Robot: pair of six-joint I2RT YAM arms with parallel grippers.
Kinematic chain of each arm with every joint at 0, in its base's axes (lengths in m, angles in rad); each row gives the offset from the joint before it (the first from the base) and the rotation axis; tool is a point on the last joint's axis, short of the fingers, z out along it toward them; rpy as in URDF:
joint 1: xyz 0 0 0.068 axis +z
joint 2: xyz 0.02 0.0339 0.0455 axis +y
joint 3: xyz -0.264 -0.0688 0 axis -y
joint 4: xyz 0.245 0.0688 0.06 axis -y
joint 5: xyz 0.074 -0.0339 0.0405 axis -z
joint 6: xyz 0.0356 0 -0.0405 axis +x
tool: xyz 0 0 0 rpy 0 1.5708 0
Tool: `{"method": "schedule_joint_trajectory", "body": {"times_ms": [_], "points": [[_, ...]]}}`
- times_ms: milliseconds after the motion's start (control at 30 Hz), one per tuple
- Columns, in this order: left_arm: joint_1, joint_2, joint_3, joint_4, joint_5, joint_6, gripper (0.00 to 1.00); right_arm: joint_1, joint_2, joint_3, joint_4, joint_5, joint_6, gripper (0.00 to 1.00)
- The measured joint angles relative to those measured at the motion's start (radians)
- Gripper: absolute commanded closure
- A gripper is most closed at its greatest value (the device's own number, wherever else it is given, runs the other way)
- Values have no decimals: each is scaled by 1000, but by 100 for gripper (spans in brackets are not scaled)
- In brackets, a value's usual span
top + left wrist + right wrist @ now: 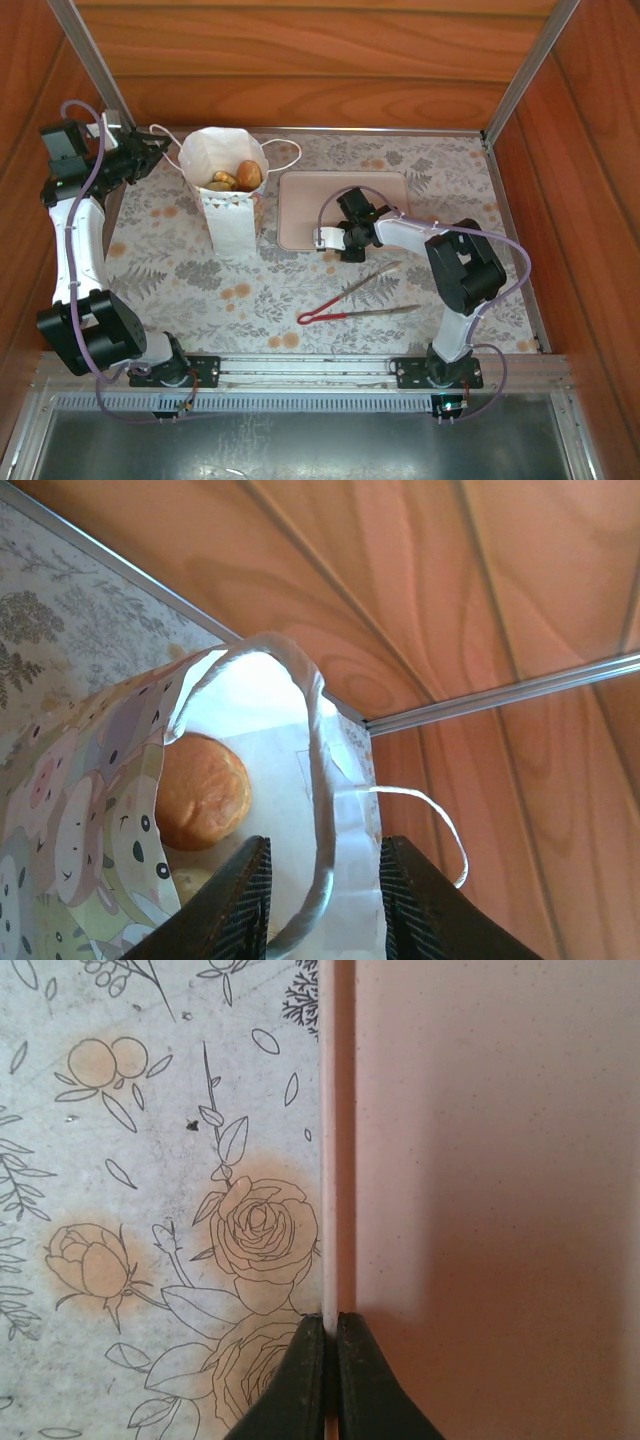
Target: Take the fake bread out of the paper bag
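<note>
From my seat at the controls, the nearest loose thing is a pair of red-handled tongs (322, 317) lying on the floral tablecloth (200, 280), its tips pointing right, well short of the other items.

Just beyond it, the right gripper (329, 1330) sits at the middle of the beige tray's near edge. In the right wrist view its fingers are pressed together, and the tray's thin rim runs straight in between them, so I read it as pinched on that rim.

Left of the tray and close beside it, the paper bag (232, 225) stands upright with its mouth open to the overhead camera. The fake bread (248, 175) is inside it: I can make out a golden-brown roll against the right wall and a few paler pieces beside it (how many in all I cannot tell). The left wrist view shows one round roll deep in the bag, behind a cartoon-patterned wall.

Farthest back on the left, the left gripper (322, 905) reaches in beside the bag's rim. Its fingers stand well apart, and a white cord handle (320, 810) loops down through the gap between them, with nothing clamped.
</note>
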Motion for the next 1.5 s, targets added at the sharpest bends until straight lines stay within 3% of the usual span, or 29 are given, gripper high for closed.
{"method": "schedule_joint_trajectory", "body": {"times_ms": [1067, 1200, 1300, 1333, 1367, 1500], "points": [[0, 0, 0, 0, 12, 5, 60, -1, 21, 32, -21, -12, -18, 98], [0, 0, 0, 0, 18, 8, 60, 0, 21, 34, -17, -6, -21, 90], [0, 0, 0, 0, 18, 8, 58, 0, 20, 34, -11, -7, -25, 67], [0, 0, 0, 0, 18, 8, 57, 0, 18, 34, -11, -7, -23, 50], [0, 0, 0, 0, 18, 8, 55, 0, 13, 34, -18, -10, -11, 44], [0, 0, 0, 0, 19, 11, 49, 0, -47, 35, -62, -26, 37, 38]]}}
